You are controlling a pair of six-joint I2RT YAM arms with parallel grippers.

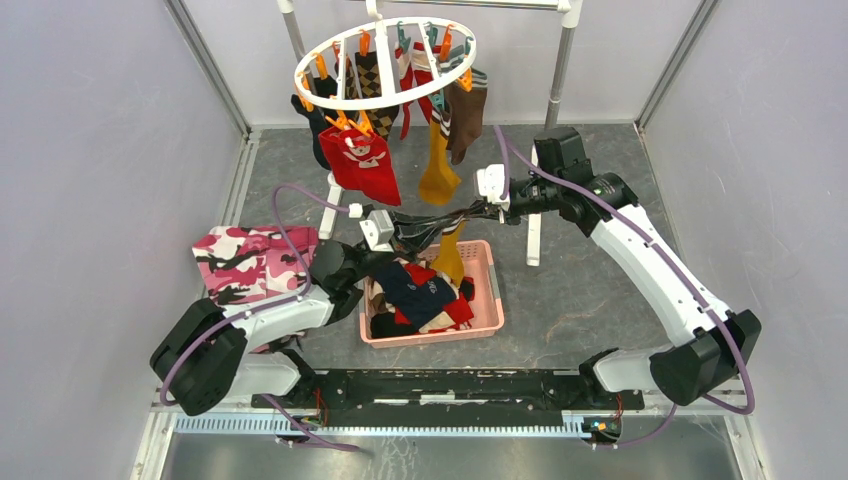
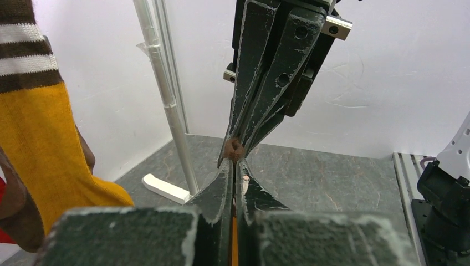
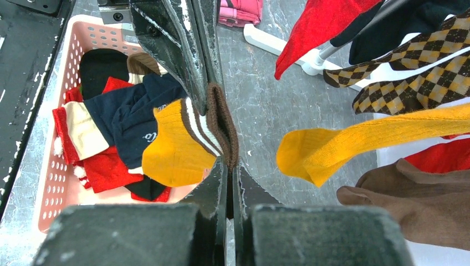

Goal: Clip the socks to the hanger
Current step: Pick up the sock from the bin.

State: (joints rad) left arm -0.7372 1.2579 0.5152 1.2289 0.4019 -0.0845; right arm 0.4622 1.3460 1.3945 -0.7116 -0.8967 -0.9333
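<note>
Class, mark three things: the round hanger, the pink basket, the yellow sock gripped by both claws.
hanger (image 1: 382,65), top external view, centre spoke.
pink basket (image 1: 430,337), top external view, near rim.
yellow sock (image 3: 174,152), right wrist view, foot part.

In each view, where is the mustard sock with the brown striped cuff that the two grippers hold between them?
Top external: the held sock hangs at centre, above the pink basket.
Left wrist: a brown bit of its cuff shows, pinched at centre.
Right wrist: left of centre, its cuff pinched in the middle.
Shared landmark: the other mustard sock, already hanging: upper centre, far left, right.
</note>
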